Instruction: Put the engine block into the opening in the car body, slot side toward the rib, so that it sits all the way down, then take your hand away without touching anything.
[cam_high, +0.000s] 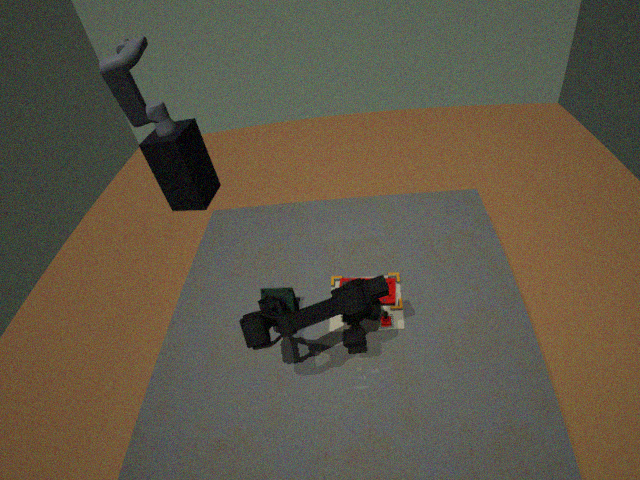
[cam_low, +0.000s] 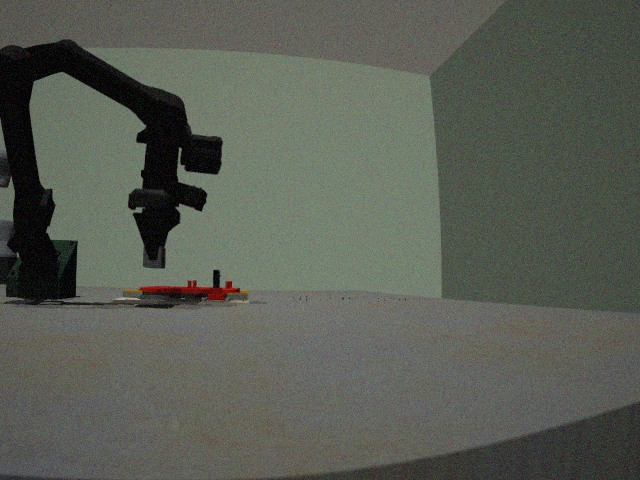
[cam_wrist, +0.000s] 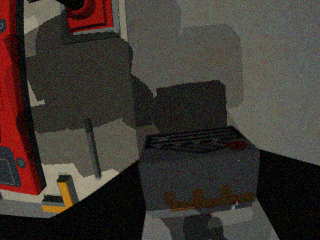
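Observation:
My gripper (cam_low: 154, 255) (cam_wrist: 194, 162) points down and is shut on the engine block, holding it above the table. The engine block (cam_low: 161, 258) (cam_wrist: 172, 182) is a grey box with dark slots on its top, a dark red spot and an orange-brown pattern on its near side. The red car body (cam_high: 391, 298) (cam_low: 173, 290) (cam_wrist: 11, 100) lies flat on a pale base plate, to the left of the block in the wrist view. The arm covers part of it in the top view. I cannot make out its opening or rib.
The base plate (cam_high: 398, 324) (cam_wrist: 55, 157) carries yellow corner brackets (cam_high: 398, 275) (cam_wrist: 65, 191). A red part (cam_high: 386, 322) (cam_wrist: 95, 24) with a dark post (cam_low: 216, 277) and a thin grey rod (cam_wrist: 92, 150) stand near the car body. A green block (cam_high: 279, 294) (cam_low: 67, 263) stands by the arm's base.

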